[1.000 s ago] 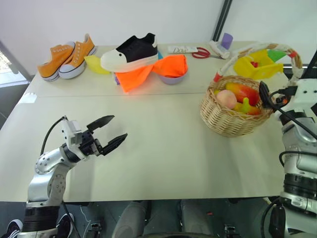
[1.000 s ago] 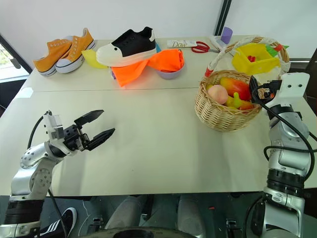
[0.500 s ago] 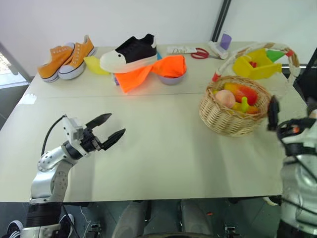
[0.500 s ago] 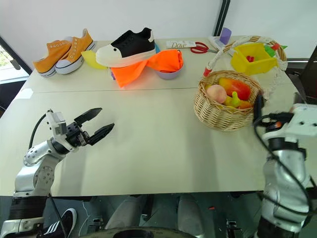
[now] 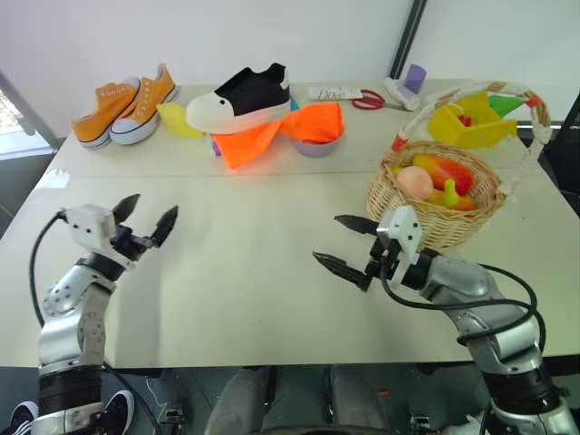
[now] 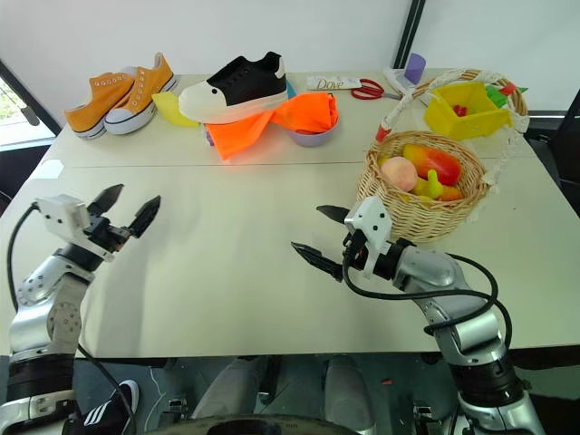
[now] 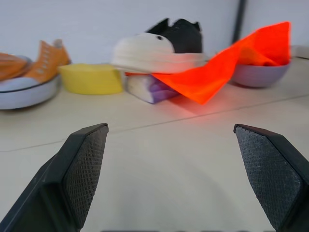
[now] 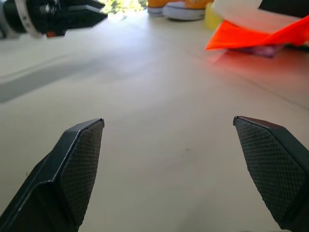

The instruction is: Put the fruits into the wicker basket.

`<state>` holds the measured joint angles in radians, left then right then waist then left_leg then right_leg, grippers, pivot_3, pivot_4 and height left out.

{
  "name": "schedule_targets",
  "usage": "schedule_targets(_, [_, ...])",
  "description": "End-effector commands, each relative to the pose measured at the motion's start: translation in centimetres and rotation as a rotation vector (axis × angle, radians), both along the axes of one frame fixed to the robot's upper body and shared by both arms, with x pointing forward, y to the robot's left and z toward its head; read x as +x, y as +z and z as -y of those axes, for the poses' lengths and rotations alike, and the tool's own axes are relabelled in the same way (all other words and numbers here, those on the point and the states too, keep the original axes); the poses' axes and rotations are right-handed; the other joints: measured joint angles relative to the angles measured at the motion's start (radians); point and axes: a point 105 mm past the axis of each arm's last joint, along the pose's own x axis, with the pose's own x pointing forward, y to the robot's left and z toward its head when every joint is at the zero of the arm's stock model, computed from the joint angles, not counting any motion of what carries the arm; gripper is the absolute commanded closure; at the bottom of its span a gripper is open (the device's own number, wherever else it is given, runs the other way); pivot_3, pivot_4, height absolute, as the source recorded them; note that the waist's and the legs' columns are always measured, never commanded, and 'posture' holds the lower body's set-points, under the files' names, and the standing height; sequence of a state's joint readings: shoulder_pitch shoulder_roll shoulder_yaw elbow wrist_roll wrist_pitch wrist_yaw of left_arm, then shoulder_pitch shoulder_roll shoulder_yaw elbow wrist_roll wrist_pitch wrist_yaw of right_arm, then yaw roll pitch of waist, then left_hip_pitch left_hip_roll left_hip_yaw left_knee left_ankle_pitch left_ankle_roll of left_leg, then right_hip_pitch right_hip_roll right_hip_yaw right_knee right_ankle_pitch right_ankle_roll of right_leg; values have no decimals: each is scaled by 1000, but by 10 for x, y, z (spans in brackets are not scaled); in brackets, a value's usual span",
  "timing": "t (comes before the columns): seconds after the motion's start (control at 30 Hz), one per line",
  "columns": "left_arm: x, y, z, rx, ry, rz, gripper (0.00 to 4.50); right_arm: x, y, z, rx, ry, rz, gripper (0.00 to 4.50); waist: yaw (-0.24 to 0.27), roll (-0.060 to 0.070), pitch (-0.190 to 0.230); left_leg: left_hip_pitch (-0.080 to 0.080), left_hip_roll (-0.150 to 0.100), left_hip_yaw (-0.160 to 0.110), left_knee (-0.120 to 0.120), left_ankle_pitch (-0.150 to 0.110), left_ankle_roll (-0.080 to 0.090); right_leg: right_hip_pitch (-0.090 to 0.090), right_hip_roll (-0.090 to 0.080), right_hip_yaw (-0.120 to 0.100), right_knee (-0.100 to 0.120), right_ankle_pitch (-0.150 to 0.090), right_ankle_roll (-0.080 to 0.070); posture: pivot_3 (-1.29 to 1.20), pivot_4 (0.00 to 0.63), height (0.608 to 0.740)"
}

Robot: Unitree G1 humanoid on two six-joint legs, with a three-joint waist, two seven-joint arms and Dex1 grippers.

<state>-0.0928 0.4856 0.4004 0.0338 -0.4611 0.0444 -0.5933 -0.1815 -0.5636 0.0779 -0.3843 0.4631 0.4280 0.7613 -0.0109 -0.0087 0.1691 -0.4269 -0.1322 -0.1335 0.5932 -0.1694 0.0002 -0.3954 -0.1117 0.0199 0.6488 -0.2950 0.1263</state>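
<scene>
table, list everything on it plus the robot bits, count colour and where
table: one, cream, spans the view
wicker basket: one, tan, white-and-red handle, right side
mango: one, red-orange-yellow, in basket
peach: one, pink, in basket
bananas: yellow, in basket, count unclear
sneakers: two, orange, far left
shoe: one, black and white, far middle, on cloth
cloth: one, bright orange, under shoe and over bowl
bowl: one, lilac, far middle
box: one, yellow, behind basket
scissors: one, red, far edge
left hand: one, black fingers, open, near left
right hand: one, black fingers, open, near basket
</scene>
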Motion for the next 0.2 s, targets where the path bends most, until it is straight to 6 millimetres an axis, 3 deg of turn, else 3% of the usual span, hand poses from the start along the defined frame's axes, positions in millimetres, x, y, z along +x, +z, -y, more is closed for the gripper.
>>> schedule_targets(0.03, [-9, 12, -21, 39, 100, 46, 0, 1, 7, -10, 19, 49, 51, 30, -1, 0, 0, 0, 0, 0, 0, 0, 0, 0, 0, 0, 0, 0, 0, 0, 150, 740])
schedule_targets(0.2, [-18, 4, -24, 45, 134, 11, 0, 0, 0, -16, 18, 70, 37, 30, 1, 0, 0, 0, 0, 0, -1, 0, 0, 0, 0, 0, 0, 0, 0, 0, 150, 740])
